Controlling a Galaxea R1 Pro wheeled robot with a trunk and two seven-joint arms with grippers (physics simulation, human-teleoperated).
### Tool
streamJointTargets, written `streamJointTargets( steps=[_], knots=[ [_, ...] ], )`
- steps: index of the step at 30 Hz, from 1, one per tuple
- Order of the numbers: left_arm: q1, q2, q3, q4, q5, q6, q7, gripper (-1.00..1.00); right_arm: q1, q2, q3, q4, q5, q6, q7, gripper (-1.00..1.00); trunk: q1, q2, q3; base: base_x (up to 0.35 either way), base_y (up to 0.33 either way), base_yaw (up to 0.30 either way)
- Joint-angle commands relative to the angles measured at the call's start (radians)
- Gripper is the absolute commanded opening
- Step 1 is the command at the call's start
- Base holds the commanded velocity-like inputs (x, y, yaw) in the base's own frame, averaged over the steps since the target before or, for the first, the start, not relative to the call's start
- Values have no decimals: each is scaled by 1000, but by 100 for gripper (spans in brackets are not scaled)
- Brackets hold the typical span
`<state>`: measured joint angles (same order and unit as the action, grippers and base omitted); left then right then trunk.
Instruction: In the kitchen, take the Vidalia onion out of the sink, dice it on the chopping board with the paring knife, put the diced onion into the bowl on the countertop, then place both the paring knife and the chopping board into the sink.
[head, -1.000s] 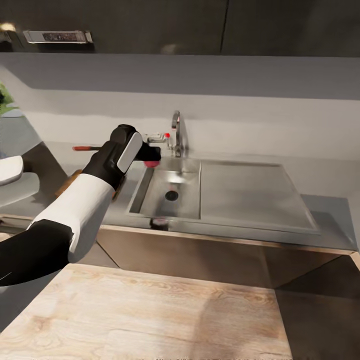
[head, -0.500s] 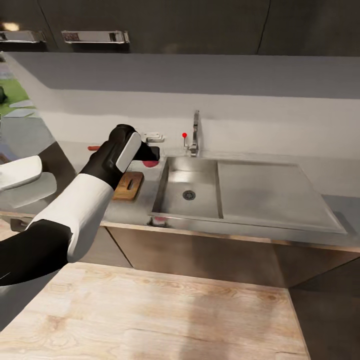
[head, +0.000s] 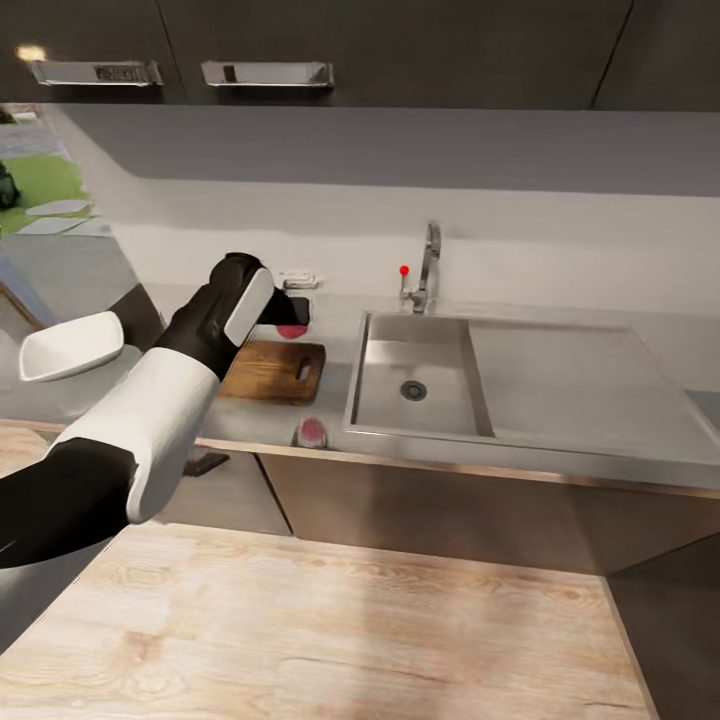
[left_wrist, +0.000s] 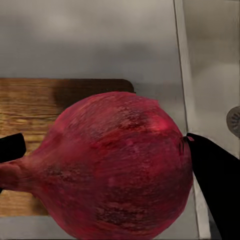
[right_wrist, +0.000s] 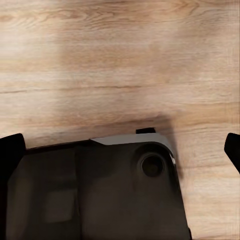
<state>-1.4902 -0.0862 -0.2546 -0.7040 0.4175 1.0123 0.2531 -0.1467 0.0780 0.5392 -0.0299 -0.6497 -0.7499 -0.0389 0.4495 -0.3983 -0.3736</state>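
Red-skinned Vidalia onion (head: 293, 329) hangs clamped in the left tool (head: 291, 318) above the chopping board (head: 272, 371), head view. Left wrist view: fingers (left_wrist: 212, 175) pinch its stem and root ends; a slip would roll it off the bench (head: 330, 405). Right tool (right_wrist: 120, 145) hangs spread over wooden floor (right_wrist: 120, 60).

Head camera high, facing forward and down over countertop (head: 250, 425) and sink (head: 420, 385), left wrist camera close above board (left_wrist: 35, 110), shared with head view (head: 275, 372), right wrist camera facing floor (right_wrist: 120, 60)

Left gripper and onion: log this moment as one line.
phase: carry | left gripper: shut on Vidalia onion | position: over the countertop, above chopping board far edge | sink: basin empty
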Motion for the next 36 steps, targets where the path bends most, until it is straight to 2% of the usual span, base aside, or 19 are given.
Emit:
streamJointTargets(
  steps=[1,6,15,36],
  knots=[
    [-1,3,-3,1,13,2,9,-100,-1,0,8,1,-5,-3,-4,100,0,-2,-2,0,302,0],
    [-1,12,-3,38,13,2,9,-100,-1,0,8,1,-5,-3,-4,100,0,-2,-2,0,302,0],
    [-1,7,-5,91,12,0,9,-100,-1,0,8,1,-5,-3,-4,100,0,-2,-2,0,277,0],
    [-1,-1,-5,119,12,-1,9,-100,-1,0,8,1,-5,-3,-4,100,0,-2,-2,0,15,0]
  ],
)
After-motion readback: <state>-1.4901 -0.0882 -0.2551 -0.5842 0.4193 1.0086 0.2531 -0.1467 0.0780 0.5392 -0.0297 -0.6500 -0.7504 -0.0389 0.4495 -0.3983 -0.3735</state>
